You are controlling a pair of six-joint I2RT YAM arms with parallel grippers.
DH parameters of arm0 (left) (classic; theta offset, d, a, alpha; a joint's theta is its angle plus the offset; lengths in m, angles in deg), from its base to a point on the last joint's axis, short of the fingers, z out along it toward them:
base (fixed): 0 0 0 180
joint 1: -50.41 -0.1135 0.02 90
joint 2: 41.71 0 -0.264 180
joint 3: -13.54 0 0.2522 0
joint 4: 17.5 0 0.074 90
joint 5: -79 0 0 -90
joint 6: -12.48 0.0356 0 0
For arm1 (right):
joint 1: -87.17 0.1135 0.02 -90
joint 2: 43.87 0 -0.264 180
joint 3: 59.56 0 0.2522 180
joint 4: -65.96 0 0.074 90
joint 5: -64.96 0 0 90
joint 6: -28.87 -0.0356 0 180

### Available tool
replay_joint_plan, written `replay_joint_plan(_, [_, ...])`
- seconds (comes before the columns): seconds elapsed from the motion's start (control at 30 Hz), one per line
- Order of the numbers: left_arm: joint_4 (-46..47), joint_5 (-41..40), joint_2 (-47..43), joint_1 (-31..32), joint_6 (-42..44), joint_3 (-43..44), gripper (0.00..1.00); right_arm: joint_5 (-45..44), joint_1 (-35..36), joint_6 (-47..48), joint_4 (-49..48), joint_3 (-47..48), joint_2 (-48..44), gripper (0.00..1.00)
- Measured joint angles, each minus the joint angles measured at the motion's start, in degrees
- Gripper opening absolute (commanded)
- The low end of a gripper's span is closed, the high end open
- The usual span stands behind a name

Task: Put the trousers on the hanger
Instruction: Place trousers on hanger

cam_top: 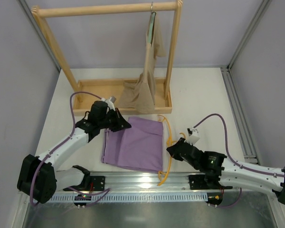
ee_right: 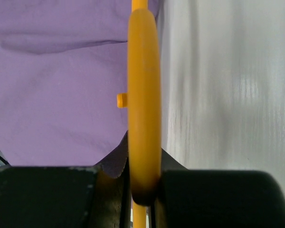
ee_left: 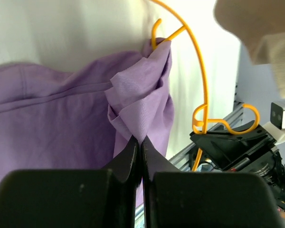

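The lilac trousers (cam_top: 133, 145) lie folded flat on the white table between the arms. My left gripper (cam_top: 125, 125) is at their far left corner. In the left wrist view it (ee_left: 141, 139) is shut on a bunched fold of the purple cloth (ee_left: 142, 99), lifted off the table. The orange-yellow hanger (cam_top: 166, 142) runs along the trousers' right edge. My right gripper (cam_top: 173, 148) is shut on it near the hook. The right wrist view shows the orange bar (ee_right: 143, 95) clamped between my right gripper's (ee_right: 143, 159) jaws, with purple trousers (ee_right: 57, 71) to the left.
A wooden rack (cam_top: 104, 9) stands at the back on a wooden tray base (cam_top: 97, 85). A beige garment (cam_top: 145, 85) hangs from its rail on a grey-green hanger (cam_top: 152, 21). An aluminium rail (cam_top: 133, 179) crosses the near edge. A metal frame post (cam_top: 237, 109) borders the right.
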Motion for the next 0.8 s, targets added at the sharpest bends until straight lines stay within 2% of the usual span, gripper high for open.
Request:
replay_joint_plan(0.17, [-3.3, -1.11, 0.0, 0.0, -1.36, 0.02, 0.0, -0.39, 0.04, -1.44, -5.16, -3.67, -0.31, 0.04])
replay_joint_plan(0.4, [-4.68, -0.52, 0.0, -0.02, -5.68, 0.94, 0.0, 0.04, 0.04, -1.03, -9.46, -4.17, -0.24, 0.04])
replay_joint_plan(0.57, [-4.61, 0.72, -0.02, -0.02, -9.2, 1.09, 0.0, -0.09, 0.04, -1.46, -16.37, -6.29, 2.89, 0.04])
replay_joint_plan(0.7, [-8.37, -0.13, -0.11, -0.26, -9.9, 3.74, 0.0, -0.31, 0.04, -4.39, -21.68, -9.66, 4.22, 0.04])
replay_joint_plan(0.8, [-14.51, -1.36, -0.11, -2.16, -8.04, 8.24, 0.0, -0.92, 0.09, -8.44, -21.94, -11.74, 2.73, 0.04])
